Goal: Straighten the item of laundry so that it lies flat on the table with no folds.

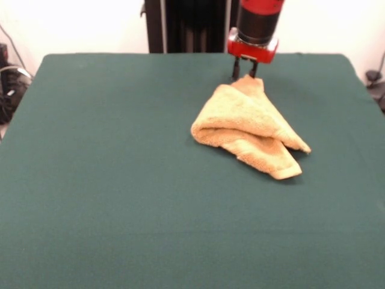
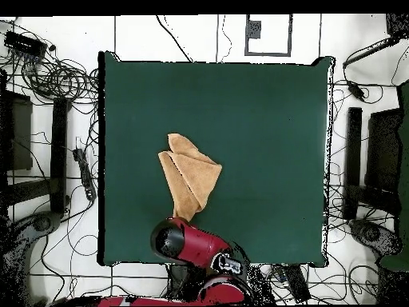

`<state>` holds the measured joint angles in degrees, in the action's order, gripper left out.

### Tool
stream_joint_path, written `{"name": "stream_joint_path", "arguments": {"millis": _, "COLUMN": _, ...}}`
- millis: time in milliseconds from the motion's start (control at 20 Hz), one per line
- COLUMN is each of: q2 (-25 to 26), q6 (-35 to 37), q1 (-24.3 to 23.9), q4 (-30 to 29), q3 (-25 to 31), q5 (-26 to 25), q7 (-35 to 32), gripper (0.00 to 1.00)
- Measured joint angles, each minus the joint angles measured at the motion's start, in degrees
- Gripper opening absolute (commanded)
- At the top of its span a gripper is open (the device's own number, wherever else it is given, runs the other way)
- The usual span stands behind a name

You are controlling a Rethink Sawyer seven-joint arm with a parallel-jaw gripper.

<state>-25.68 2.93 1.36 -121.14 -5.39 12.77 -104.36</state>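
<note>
The golden-tan towel [image 1: 249, 126] lies folded over itself in a rough triangle on the dark green table [image 1: 108, 180], right of centre and toward the far side. Its far corner rises to a point between the fingers of my gripper [image 1: 245, 74], which comes straight down from above and is open around that corner. In the overhead view the towel [image 2: 190, 174] lies left of the table's [image 2: 272, 120] middle, with its narrow end running under the red arm head [image 2: 180, 240], which hides the fingers.
The robot's dark pedestal [image 1: 186, 27] stands behind the table's far edge. Cables and equipment [image 2: 56, 80] lie on the floor around the table.
</note>
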Motion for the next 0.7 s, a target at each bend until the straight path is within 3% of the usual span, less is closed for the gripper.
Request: {"name": "stream_joint_path", "arguments": {"millis": 700, "q2": -1.8, "q6": 1.0, "q1": 0.0, "q4": 0.1, "q3": -0.4, "q5": -0.1, "q7": 0.0, "gripper": 0.0}}
